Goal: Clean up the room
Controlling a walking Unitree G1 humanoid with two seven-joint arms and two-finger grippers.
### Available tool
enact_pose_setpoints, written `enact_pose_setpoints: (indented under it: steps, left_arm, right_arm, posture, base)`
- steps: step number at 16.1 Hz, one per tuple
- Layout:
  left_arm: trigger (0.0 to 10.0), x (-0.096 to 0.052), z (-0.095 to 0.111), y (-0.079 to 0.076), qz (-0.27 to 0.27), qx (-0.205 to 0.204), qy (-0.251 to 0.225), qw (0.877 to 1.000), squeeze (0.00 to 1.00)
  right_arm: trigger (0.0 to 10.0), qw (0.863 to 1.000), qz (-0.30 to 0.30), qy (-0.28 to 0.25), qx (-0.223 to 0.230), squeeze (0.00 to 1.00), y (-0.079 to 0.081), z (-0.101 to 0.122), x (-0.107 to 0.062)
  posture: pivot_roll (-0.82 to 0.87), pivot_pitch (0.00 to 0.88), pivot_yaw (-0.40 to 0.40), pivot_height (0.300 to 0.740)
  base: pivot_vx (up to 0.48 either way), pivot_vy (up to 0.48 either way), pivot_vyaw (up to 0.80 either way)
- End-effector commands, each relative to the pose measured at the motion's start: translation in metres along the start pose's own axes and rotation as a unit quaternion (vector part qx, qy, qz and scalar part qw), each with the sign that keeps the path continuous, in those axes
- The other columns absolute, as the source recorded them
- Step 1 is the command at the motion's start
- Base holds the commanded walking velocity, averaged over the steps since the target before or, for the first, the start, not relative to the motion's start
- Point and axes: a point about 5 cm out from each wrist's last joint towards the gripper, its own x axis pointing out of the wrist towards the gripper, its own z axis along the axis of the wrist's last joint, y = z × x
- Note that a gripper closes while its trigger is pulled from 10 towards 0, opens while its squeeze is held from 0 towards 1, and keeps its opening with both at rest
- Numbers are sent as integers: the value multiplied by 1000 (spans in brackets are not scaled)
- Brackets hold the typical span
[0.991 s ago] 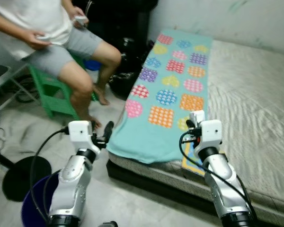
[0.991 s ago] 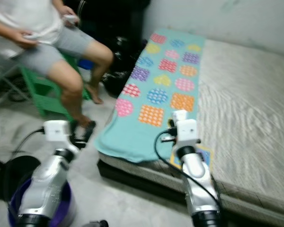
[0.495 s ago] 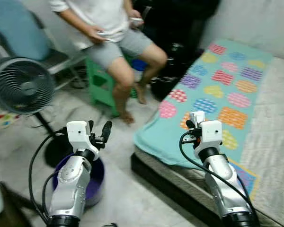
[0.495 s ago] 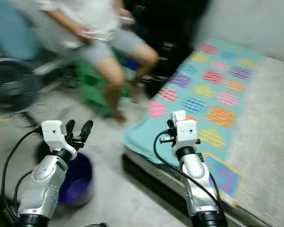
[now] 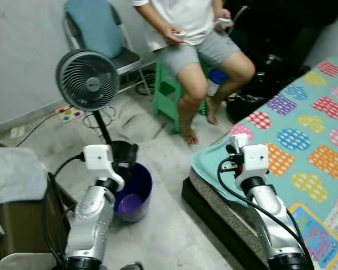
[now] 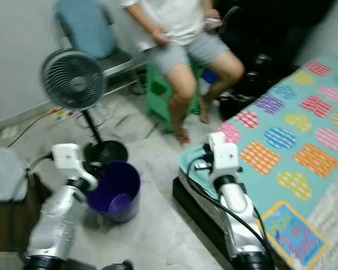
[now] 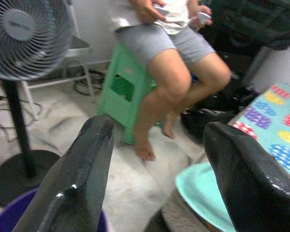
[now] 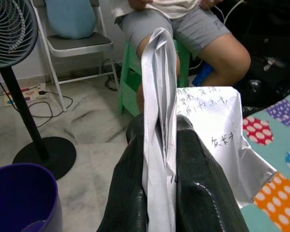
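My right gripper is shut on a crumpled white sheet with handwriting on it, held upright between the fingers. It hovers over the corner of the teal patterned blanket on the bed. My left gripper is open with nothing between its wide-spread fingers. It is raised above the floor, just over a purple bucket that stands by the bed's corner. The bucket is empty.
A standing fan rises behind the bucket on a black round base. A person sits on a green stool beyond it, feet on the floor. A folding chair stands by the wall. Grey cloth lies on a brown box at my left.
The whole view has swung to the left: the bed slid to the right and the fan, chair and bucket came into view. Both arms keep their pose and grip.
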Motion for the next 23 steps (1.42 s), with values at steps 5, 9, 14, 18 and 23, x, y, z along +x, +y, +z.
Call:
enact_pose_setpoints:
  steps: [5,9,14,18,23]
  left_arm:
    - [10000,-2,4,-1,-18,-7,-11,1000,0]
    - [10000,-3,4,-1,-23,-11,-11,1000,0]
    - [10000,-3,4,-1,-25,-11,-9,1000,0]
    - [10000,-3,4,-1,-22,-10,-7,1000,0]
    - [10000,-2,2,3,-4,-2,1,1000,0]
  right_arm:
    - [10000,1000,-7,-7,15,0,-1,3,0]
    - [10000,1000,-8,-8,19,0,-1,3,-1]
    - [10000,1000,-8,-10,18,0,-1,4,-1]
    - [10000,1000,-4,-12,13,0,0,5,0]
    - [10000,1000,-4,-12,12,0,0,5,0]
  posture:
    - [-159,102,-10,740]
    - [-160,106,-10,740]
    - [-162,108,-8,740]
    - [-162,109,-6,740]
    - [-162,107,-7,740]
  base:
    - [109,0,0]
    - [341,0,0]
    - [362,0,0]
    - [347,0,0]
    - [0,0,0]
